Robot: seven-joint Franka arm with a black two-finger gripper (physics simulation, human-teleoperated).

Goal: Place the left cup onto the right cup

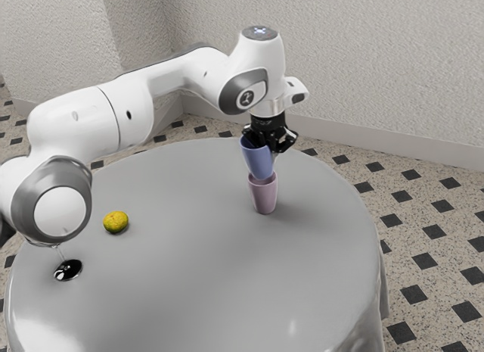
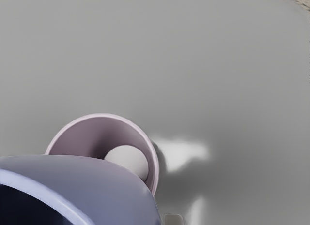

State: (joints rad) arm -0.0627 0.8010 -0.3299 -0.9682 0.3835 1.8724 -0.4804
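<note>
Holding the blue cup (image 1: 259, 164) by its rim, the gripper (image 1: 268, 146) hangs over the far middle of the round grey table (image 1: 227, 291); black fingers closed on the cup's wall on the side toward the exterior view's right, so the hand is narrow and clamped on the cup.

Blue cup: tilted, mouth leaning toward the exterior view's left; its base sits at the mouth of the pink cup (image 1: 264, 194), the two touching or nearly so (exact depth of insertion cannot be read from the exterior view).

Pink cup: upright on the table, directly below the blue cup; casts a soft shadow on the grey top.

Wrist view: blue cup (image 2: 82, 186) large and blurred just under the hand, its dark inside showing at the corner; pink cup (image 2: 92, 135) just past it, partly covered by the blue wall, open mouth and pale round bottom visible; bare table surface (image 2: 203, 65) beyond.

White arm (image 1: 151, 95) comes in from the exterior view's left, wrist pointing straight down.

Other items: a small yellow-green fruit (image 1: 116, 222) near the table's edge at the exterior view's left, well apart from both cups; a small shiny dark object (image 1: 68, 271) nearer the camera than the fruit, kind unclear.

Surroundings: speckled floor with black diamonds (image 1: 423, 216); pale textured wall (image 1: 378, 49).
</note>
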